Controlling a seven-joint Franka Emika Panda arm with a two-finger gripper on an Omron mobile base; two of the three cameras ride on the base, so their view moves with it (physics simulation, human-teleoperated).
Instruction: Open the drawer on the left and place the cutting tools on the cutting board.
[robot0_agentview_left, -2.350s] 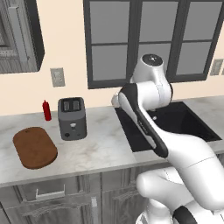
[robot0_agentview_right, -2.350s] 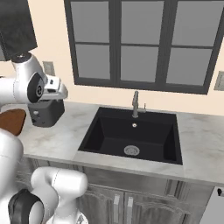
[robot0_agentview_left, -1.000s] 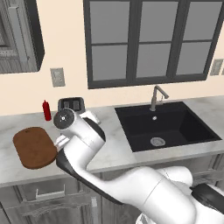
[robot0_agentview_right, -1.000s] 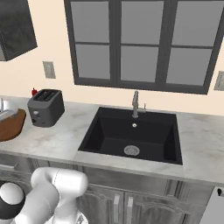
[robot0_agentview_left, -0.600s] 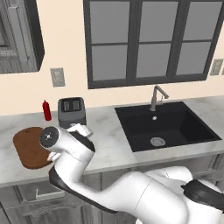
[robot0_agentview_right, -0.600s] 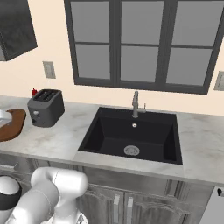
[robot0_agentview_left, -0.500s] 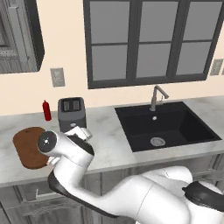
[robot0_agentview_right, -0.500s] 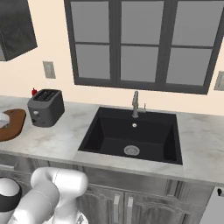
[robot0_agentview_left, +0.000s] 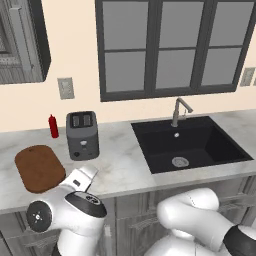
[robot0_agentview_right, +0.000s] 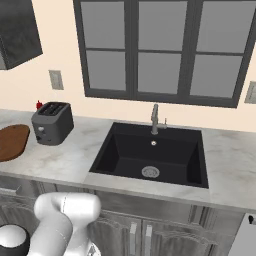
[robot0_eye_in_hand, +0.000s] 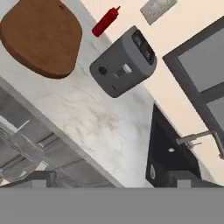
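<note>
a reddish-brown cutting board (robot0_agentview_left: 39, 167) lies flat on the marble counter (robot0_agentview_left: 120, 160), long axis running 11 to 5. a grey toaster (robot0_agentview_left: 82, 135) sits at its 2 o'clock. whether the gripper fingers are spread or clenched cannot be told.

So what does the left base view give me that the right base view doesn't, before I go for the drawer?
Left base view alone: the whole cutting board, bare, and the full red bottle left of the toaster, plus the arm's wrist and hand low at the counter's front edge. Right base view alone: the cabinet doors under the sink and the counter to its right. Both share the toaster, the sink, the faucet and the window; the right base view shows just the board's end at its left edge and the bottle's tip behind the toaster.
</note>
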